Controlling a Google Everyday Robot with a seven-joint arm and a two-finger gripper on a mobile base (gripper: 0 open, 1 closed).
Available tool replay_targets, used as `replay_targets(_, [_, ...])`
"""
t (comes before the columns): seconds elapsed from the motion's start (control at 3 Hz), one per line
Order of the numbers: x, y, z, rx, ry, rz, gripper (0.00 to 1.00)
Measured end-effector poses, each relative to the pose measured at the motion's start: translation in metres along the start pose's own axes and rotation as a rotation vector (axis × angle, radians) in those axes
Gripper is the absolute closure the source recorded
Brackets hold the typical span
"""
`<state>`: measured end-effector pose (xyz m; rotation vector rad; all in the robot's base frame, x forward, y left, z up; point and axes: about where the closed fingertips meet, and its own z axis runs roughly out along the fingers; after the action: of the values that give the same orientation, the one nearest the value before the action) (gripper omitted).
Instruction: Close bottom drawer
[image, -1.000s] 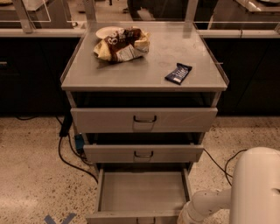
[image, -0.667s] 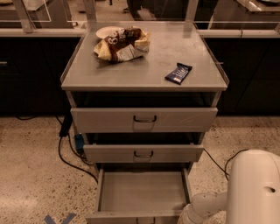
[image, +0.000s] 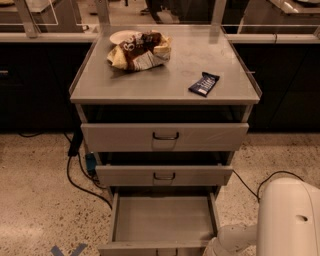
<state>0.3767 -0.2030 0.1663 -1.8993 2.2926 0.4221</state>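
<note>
The bottom drawer (image: 162, 220) is the lowest of the grey cabinet's three. It is pulled far out and its plain grey tray is empty. Its front edge (image: 155, 248) lies at the bottom border of the view. My white arm (image: 231, 241) reaches from the lower right toward the drawer's right front corner. The gripper itself is below the frame edge and out of view.
The middle drawer (image: 164, 175) and top drawer (image: 165, 136) stand slightly out. On the cabinet top (image: 170, 80) lie a chip bag (image: 140, 50), a plate (image: 121, 36) and a blue snack bar (image: 203, 83). Black cables (image: 80, 175) run on the floor at left. My white body (image: 290, 220) fills the lower right.
My arm has shifted slightly lower at the drawer's right front corner. The drawer stays as far out as before.
</note>
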Motion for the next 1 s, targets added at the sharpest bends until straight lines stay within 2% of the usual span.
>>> replay_targets(0.33, [-0.007, -0.015, 0.009, 0.043, -0.01, -0.035, 1.0])
replay_targets(0.67, [-0.017, -0.035, 0.013, 0.103, 0.001, -0.099, 1.0])
replay_targets(1.0, [-0.028, -0.048, 0.016, 0.132, -0.005, -0.131, 1.0])
